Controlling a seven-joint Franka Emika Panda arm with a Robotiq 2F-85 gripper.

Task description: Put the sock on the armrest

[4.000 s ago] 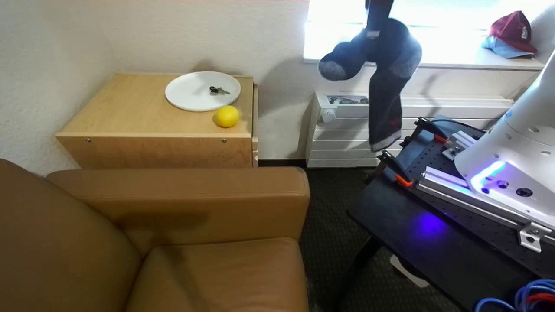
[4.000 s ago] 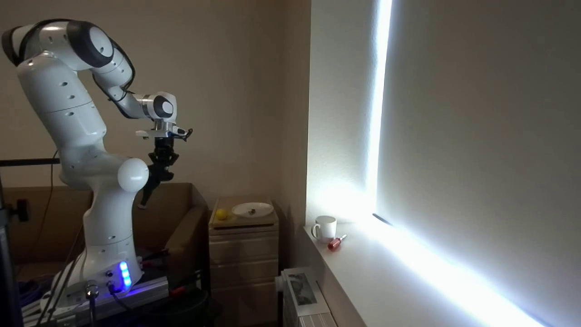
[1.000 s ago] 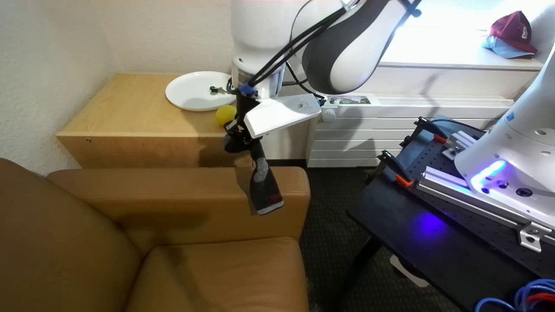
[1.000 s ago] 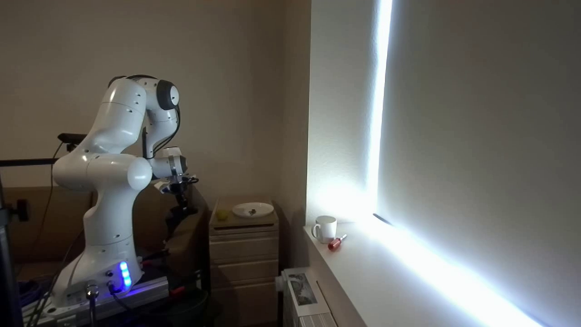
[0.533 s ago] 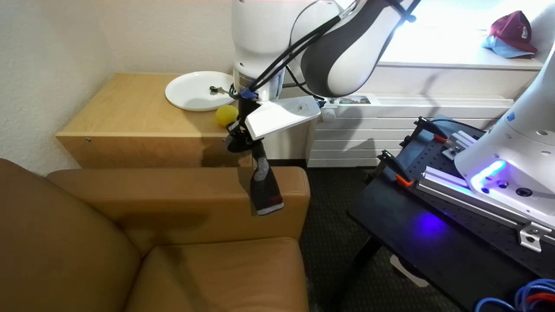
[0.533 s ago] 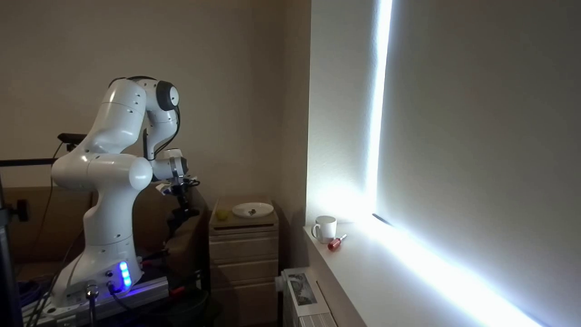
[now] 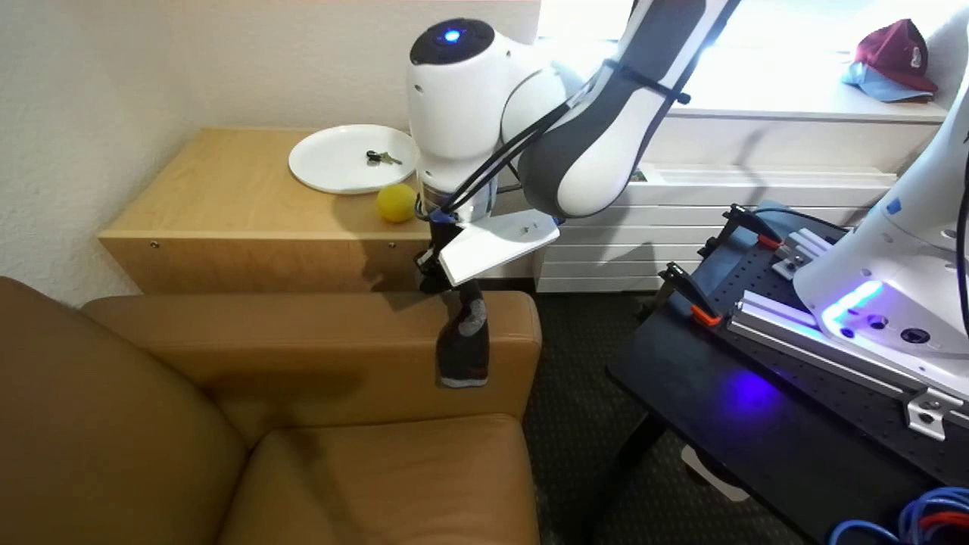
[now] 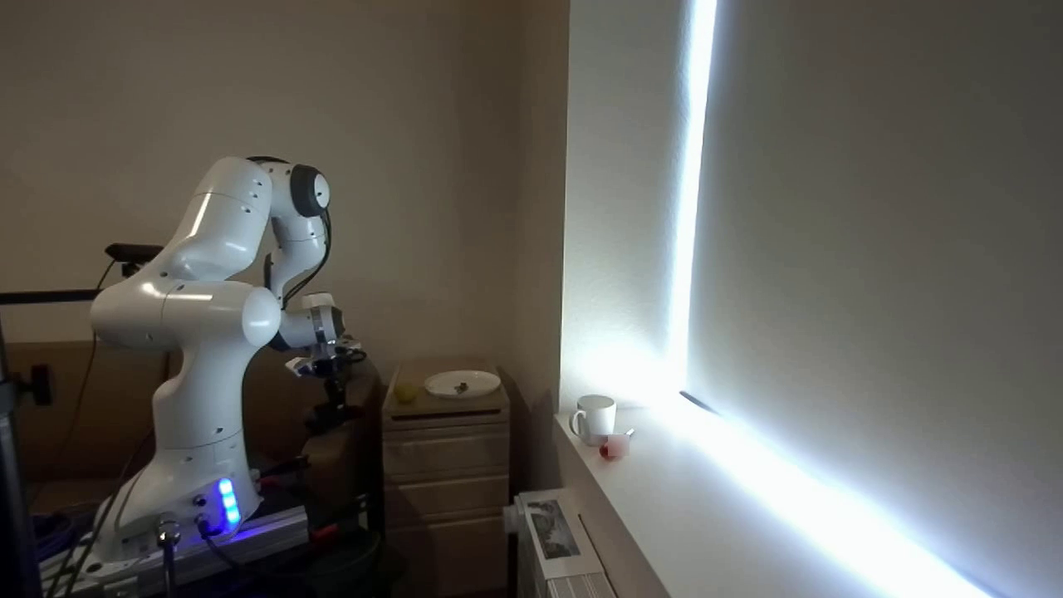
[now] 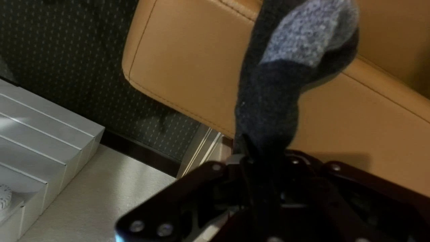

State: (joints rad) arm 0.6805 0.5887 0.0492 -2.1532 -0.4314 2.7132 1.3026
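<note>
One brown armrest (image 7: 288, 319) beneath dark sock (image 7: 463, 356), wooden cabinet (image 7: 219, 185), white radiator (image 7: 711, 231)

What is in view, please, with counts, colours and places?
Sock: 1, dark grey, over armrest
Armchair: 1, brown, beneath sock
Cabinet: 1, tan, beside armchair
Plate: 1, white, on cabinet
Keys: 1 set, dark, on plate
Round object: 1, yellow, on cabinet
Caps: count unclear, maroon, blue, windowsill
Mug: 1, white, windowsill
Tool: 1, red, blurred, windowsill
Radiator: 1, white, below windowsill
Table: 1, black, near armchair
Cables: several, blue, red, on table
Robot arm: 1, white, on table
End effector: 1, black, on sock
</note>
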